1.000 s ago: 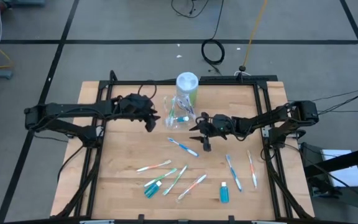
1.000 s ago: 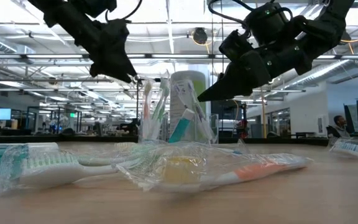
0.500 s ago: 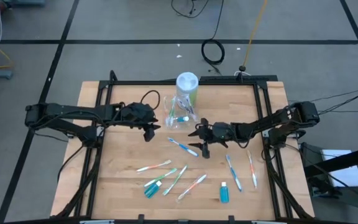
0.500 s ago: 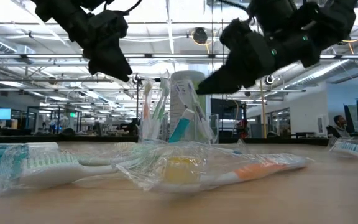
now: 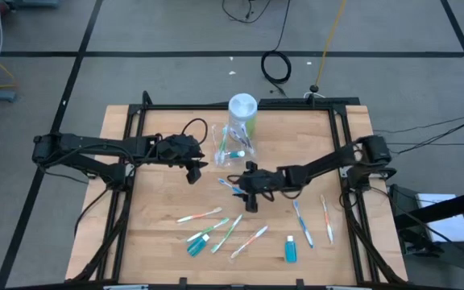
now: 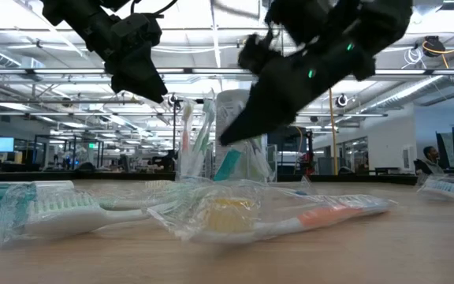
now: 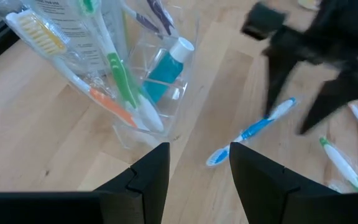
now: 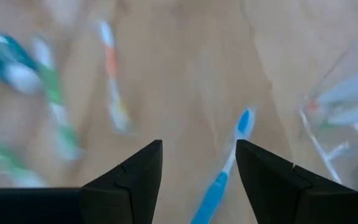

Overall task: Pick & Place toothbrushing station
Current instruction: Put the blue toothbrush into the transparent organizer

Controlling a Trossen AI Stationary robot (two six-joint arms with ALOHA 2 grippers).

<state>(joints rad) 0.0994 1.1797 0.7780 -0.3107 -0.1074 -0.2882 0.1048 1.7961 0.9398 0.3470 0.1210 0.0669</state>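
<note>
Partway through, I'd say: the clear cup (image 5: pixel 234 147) at the back of the tabletop (image 5: pixel 159 225) already holds a few brushes and a tube. The right gripper (image 5: pixel 250 190), fingers spread and empty, hangs over a blue toothbrush (image 5: pixel 229 186) lying flat. Left gripper (image 5: pixel 193 163) waits beside the cup, open too. Plenty still scattered up front.

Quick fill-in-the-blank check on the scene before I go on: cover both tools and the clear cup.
1. The right tool hangs open over a loose ____ toothbrush.
2. The left tool hangs beside the clear cup, its fingers ____.
3. The tube inside the clear cup has a ____ cap.

Missing words: blue; open; white
</note>
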